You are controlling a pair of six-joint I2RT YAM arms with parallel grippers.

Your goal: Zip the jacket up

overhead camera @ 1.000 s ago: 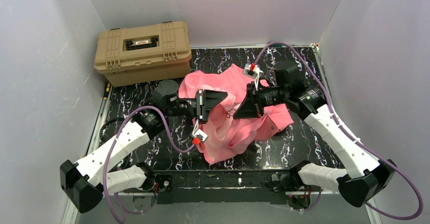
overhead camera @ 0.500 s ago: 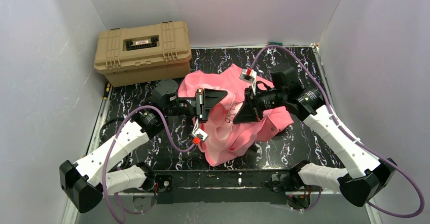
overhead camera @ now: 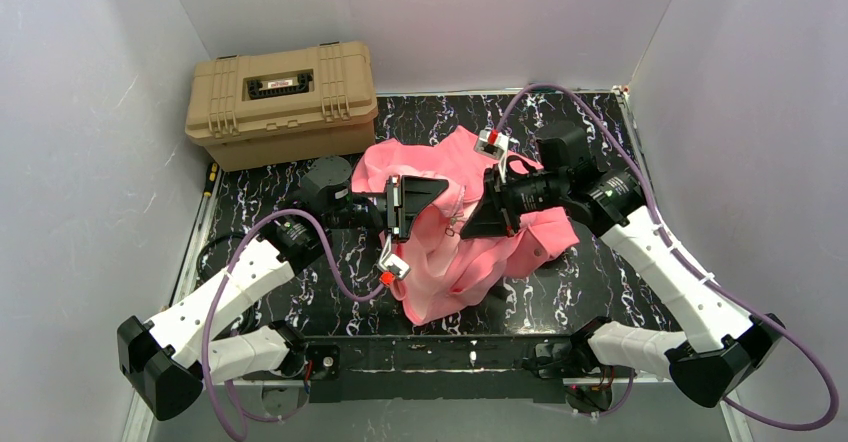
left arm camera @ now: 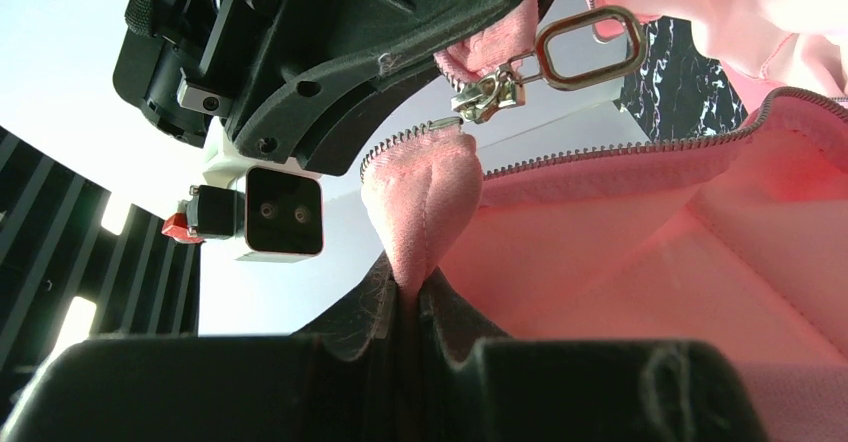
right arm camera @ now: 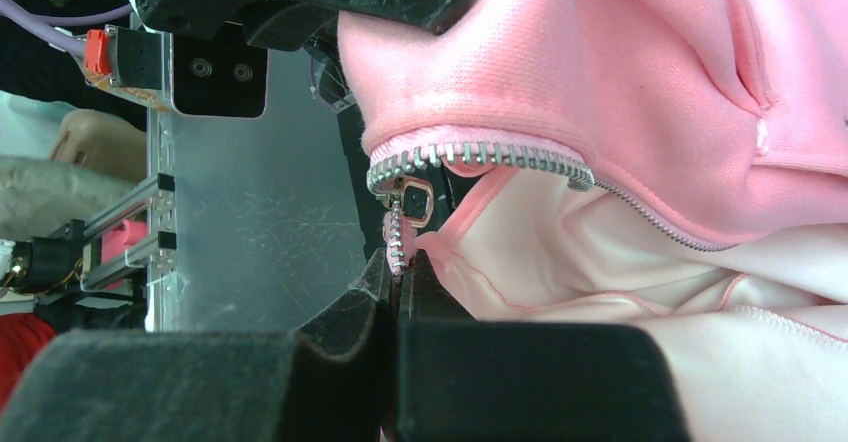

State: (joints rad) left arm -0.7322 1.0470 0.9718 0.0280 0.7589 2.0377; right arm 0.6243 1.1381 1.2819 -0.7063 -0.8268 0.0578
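Left gripper (left arm camera: 412, 297) and right gripper (right arm camera: 397, 272) each pinch 1 zipper edge of the jacket (overhead camera: 470, 262) above the table's (overhead camera: 250, 192) centre, seemingly to align the halves.

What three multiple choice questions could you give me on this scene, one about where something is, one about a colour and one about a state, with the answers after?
1. Where does the tan case stand on the table?
A) far left corner
B) near right corner
C) between the arm bases

2. What colour is the outer fabric of the jacket?
A) blue
B) salmon pink
C) grey

3. How does the left gripper stand?
A) open, above the jacket
B) shut on the jacket beside its zipper teeth
C) shut on the tan case

Answers:
1 A: the top view shows the case at the far left.
2 B: the fabric is pink in every view.
3 B: the left wrist view shows it pinching a pink fold just below the teeth.
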